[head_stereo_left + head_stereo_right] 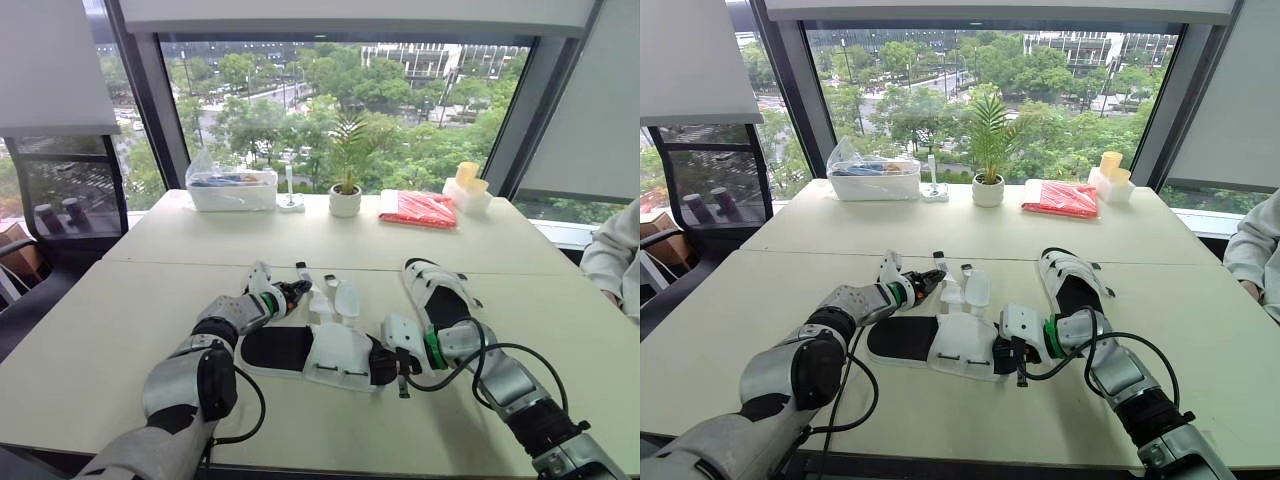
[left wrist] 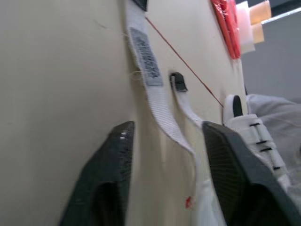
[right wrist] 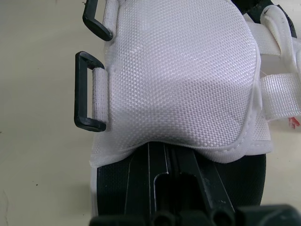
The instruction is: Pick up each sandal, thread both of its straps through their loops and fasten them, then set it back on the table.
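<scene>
Nearest is a sandal [image 1: 310, 355] with a black sole and white top, flat on the surface [image 1: 120, 310]. It lies long-ways from the right gripper [image 1: 388, 365] out toward the left one. The right gripper touches its end; I cannot tell if it is gripping. A second sandal [image 1: 440, 290] lies just past it. The left gripper [image 1: 298, 290] is open, with a loose white strap [image 2: 154, 84] between its fingers [image 2: 108, 179], so that arm is nearer. Two black loops [image 3: 87, 92] sit empty.
</scene>
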You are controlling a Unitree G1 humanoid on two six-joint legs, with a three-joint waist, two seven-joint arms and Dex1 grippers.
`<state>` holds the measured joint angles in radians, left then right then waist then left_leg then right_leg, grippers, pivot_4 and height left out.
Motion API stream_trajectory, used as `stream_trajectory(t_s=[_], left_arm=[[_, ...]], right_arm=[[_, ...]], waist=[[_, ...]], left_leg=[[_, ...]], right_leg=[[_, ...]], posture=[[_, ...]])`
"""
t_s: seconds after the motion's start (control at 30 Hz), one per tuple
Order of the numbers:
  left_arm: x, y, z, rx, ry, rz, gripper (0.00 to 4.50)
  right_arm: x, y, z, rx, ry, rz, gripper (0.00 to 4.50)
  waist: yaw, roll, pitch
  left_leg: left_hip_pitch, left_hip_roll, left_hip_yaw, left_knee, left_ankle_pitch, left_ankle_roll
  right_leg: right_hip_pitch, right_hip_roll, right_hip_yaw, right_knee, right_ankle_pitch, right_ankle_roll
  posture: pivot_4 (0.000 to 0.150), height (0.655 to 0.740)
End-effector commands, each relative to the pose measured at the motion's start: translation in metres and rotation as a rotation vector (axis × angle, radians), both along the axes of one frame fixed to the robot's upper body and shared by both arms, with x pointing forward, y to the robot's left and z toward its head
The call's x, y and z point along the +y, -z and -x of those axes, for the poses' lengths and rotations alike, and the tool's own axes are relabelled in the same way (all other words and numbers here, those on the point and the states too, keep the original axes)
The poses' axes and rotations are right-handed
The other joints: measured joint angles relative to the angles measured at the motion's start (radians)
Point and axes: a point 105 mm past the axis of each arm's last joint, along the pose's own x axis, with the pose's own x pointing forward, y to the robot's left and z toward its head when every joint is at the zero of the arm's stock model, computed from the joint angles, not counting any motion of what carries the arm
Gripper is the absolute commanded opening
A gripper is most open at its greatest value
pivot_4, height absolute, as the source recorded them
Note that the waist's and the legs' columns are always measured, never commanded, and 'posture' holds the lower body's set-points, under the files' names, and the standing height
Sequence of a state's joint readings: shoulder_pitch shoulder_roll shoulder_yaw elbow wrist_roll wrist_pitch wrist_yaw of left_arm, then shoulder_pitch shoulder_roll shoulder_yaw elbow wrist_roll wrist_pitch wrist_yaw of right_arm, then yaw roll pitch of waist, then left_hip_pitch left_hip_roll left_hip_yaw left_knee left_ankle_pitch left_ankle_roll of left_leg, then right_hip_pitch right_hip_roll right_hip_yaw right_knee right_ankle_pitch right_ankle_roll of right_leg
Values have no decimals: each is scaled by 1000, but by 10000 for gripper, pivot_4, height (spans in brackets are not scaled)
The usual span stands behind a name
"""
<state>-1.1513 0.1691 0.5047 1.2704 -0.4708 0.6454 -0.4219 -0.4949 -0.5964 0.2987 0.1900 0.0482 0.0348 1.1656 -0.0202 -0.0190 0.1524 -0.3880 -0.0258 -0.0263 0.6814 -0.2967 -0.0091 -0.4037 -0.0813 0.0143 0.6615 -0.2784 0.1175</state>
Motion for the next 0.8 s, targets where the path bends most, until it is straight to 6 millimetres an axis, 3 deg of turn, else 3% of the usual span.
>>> stream_trajectory(t_s=[0.03,0.27,0.4,0.57,0.8], left_arm=[[7,8,4,30,12,-23,44039],[-18,10,5,16,45,-45,44836],[-31,7,4,-10,52,-55,44836],[-35,6,1,-25,22,-65,44836],[-37,4,0,-32,9,-32,12300]], right_arm=[[-4,28,7,75,6,88,0],[-6,29,5,62,11,100,0],[-7,29,5,57,17,101,0],[-7,30,7,57,22,102,0],[-7,30,7,52,27,104,0]], waist=[[0,0,-1],[6,0,-2],[6,0,-2],[6,0,-2],[3,0,-1]], left_leg=[[0,0,0,0,0,0],[3,0,0,-1,0,0],[14,0,0,-5,0,0],[14,0,-1,-6,0,0],[13,0,0,-10,0,0]], right_leg=[[0,0,0,0,0,0],[4,0,0,-2,0,0],[17,0,-1,-10,0,0],[16,0,-1,-11,0,0],[14,-1,-1,-12,0,0]], posture=[[1500,7374],[1500,7374],[1500,7374],[1500,7374],[1500,7374]])
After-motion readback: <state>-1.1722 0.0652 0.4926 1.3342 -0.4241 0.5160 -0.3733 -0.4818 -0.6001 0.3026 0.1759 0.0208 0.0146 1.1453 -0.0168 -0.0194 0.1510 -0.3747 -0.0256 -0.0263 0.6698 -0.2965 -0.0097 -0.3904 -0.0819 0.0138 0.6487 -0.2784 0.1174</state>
